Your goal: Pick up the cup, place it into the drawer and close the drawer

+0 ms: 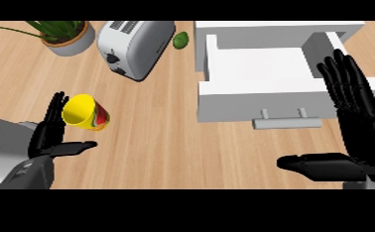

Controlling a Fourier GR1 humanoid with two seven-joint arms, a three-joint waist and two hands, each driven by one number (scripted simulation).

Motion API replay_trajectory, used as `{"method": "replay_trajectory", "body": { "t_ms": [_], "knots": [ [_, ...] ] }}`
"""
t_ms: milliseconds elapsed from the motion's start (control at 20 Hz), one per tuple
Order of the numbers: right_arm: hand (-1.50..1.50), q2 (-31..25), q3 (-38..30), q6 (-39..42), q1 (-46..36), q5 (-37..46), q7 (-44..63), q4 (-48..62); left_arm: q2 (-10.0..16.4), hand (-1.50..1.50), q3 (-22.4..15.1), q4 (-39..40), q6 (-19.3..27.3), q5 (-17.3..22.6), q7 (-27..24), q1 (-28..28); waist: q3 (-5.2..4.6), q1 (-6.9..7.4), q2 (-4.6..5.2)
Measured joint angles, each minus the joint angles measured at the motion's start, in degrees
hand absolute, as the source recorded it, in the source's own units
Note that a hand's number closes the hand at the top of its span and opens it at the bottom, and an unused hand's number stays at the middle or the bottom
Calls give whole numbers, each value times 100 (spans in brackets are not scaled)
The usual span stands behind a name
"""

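A yellow cup (84,113) with a red and green pattern stands upright on the wooden counter at the left. My left hand (50,134) is open right beside it, fingers straight up along its left side and thumb stretched out below it. The white drawer (256,70) stands pulled open at the upper right, its grey handle (287,122) facing me and its inside bare. My right hand (350,122) is open at the right edge, fingers upright over the drawer's right front corner, thumb pointing left.
A silver toaster (132,45) stands at the back, left of the drawer. A potted plant (62,35) sits in the far left corner. A small green object (181,39) lies between the toaster and the drawer unit.
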Motion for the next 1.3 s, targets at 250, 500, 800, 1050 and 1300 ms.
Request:
{"method": "replay_trajectory", "body": {
  "t_ms": [250,500,800,1050,1300],
  "knots": [
    [-150,38,30,-30,-137,53,-43,147,-75,-150,-6,74,-5,-25,-61,-82,-5,-14,15],
    [-150,3,-21,9,-157,12,-38,211,-88,-150,26,84,-193,24,-57,-89,-7,-24,17],
    [-150,-50,-113,73,-171,-103,-30,210,-79,-150,22,-8,-551,78,56,-125,-9,-26,17],
    [-150,-51,-117,120,-182,-134,-85,312,-273,150,25,-114,-776,163,154,-253,-8,-25,15],
    [-150,-86,-178,159,-221,-189,-100,416,-358,150,22,-178,-1151,267,336,-314,-9,-24,19]
  ]
}}
